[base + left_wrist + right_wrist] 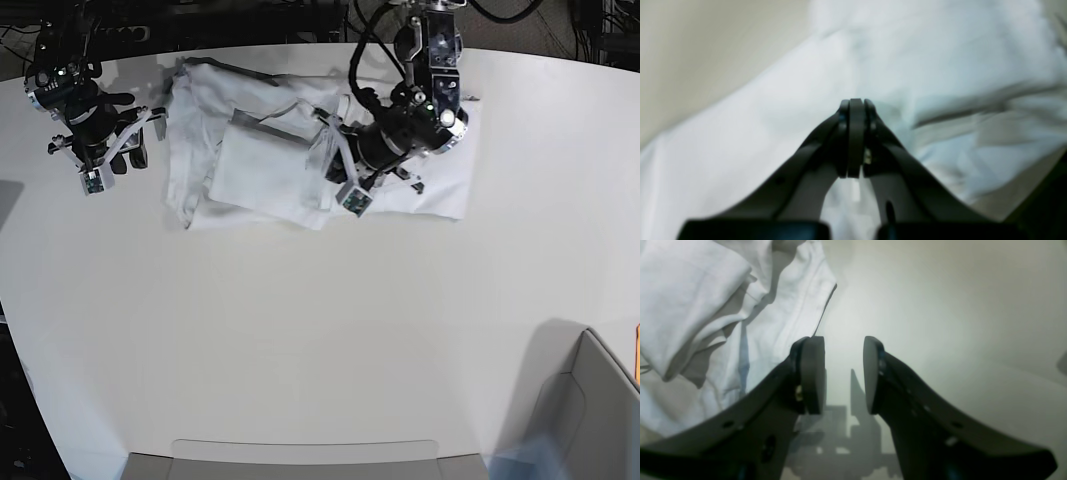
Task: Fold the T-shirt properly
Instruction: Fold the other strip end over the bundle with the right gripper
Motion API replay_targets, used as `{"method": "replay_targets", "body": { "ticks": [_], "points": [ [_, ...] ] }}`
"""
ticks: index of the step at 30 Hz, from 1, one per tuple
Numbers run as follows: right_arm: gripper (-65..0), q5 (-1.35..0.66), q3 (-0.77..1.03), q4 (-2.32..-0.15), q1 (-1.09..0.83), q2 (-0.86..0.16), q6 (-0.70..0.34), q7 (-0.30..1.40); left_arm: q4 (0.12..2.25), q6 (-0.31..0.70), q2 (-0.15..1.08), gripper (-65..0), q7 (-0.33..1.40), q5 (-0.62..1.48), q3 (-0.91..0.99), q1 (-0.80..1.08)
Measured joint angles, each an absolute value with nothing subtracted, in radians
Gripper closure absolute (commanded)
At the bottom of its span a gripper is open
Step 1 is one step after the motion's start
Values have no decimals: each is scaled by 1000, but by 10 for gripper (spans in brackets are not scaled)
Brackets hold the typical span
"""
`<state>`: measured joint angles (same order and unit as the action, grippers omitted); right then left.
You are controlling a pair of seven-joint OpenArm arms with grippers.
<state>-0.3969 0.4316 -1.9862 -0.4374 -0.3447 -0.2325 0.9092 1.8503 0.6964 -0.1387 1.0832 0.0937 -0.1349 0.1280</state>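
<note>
T-shirt (250, 165) rumpled on white table (300, 330); left claw (856, 110) closed above fabric, right claw (843, 373) agape, empty

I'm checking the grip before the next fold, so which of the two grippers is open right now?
The right gripper: its jaws stand apart over bare table, beside the T-shirt. The left gripper is shut above the cloth.

I see my right gripper (843, 373) with its jaws parted over bare tabletop (940, 306) at centre frame. The rumpled T-shirt (706, 306) fills the upper left, its hem edge just beside the left fingertip (811, 373).
</note>
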Motion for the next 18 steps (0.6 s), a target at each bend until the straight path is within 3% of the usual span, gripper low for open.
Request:
{"method": "replay_targets", "body": {
  "ticks": [4,7,10,14,18],
  "points": [
    [-199,-400,432,-1987,-435,-343,-233,899,1869,700,-141,0,1073,107,-170,109],
    [-206,-470,434,-1986,-435,-345,-233,801,1911,696,-136,0,1100,93,-134,126],
    [-258,-643,435,-1987,-461,-352,-234,789,1975,696,-133,0,1090,95,-110,138],
    [-339,-824,435,-1960,-468,-355,-233,785,1993,697,-101,-73,1092,104,-91,164],
    [-310,-878,435,-1864,-466,-349,-284,788,1993,696,-83,-78,1098,85,-82,196]
  ]
}}
